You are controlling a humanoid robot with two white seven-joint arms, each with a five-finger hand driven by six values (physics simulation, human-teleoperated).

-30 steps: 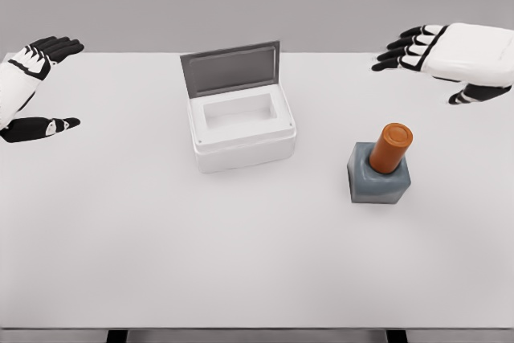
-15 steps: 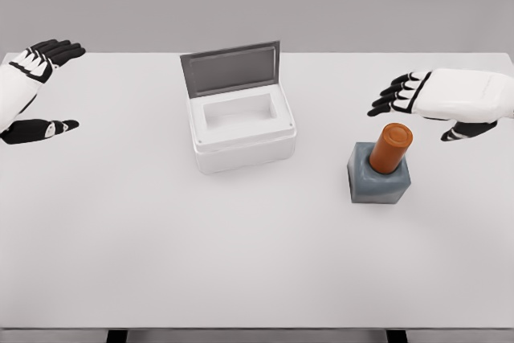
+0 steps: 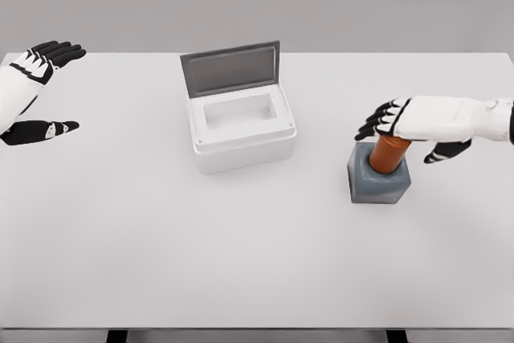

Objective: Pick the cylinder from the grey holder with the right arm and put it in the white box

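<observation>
An orange cylinder (image 3: 388,156) stands upright in the grey holder (image 3: 378,183) at the right of the table. My right hand (image 3: 405,130) hovers just over the cylinder's top and hides it, fingers spread and thumb (image 3: 446,150) hanging to the right, holding nothing. The white box (image 3: 241,128) sits left of centre with its grey lid (image 3: 230,68) raised at the back and its inside bare. My left hand (image 3: 32,90) rests open at the far left edge.
The white table (image 3: 241,255) stretches wide in front of the box and holder. Its front edge runs along the bottom of the view.
My right hand has come down and to the left from the far right corner until it covers the cylinder's top. The left hand has stayed put.
</observation>
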